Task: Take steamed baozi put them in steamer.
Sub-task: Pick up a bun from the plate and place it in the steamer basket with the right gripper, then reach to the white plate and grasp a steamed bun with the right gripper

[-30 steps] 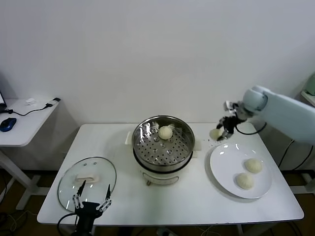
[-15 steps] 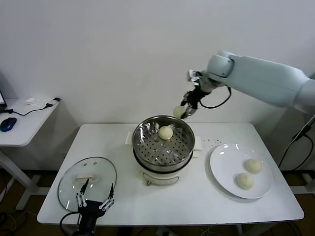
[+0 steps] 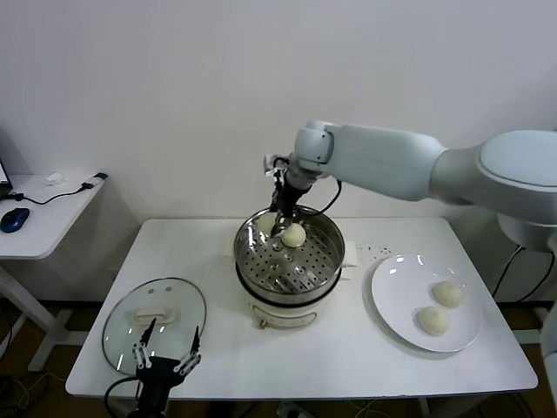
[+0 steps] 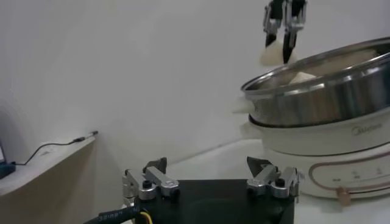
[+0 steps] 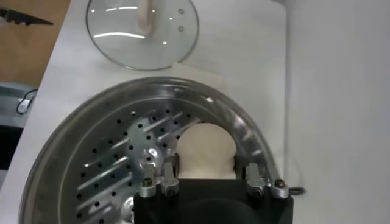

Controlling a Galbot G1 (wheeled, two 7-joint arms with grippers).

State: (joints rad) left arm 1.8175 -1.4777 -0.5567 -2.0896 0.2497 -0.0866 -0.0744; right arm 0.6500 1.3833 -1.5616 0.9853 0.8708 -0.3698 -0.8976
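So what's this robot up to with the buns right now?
The right pincer holds a cream-white dough bun over the far rim of the shiny perforated steel steamer basket, where one bun already sits. Two more wait on the white round plate. The left pincer hangs open near the glass lid.

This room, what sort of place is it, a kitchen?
Probably a lab staged as a kitchen: a steamer and plate on a bare white table, plus a side desk with a computer mouse.

cream baozi (image 3: 293,234), perforated silvery steamer (image 3: 290,261), seemingly white plate (image 3: 400,305)
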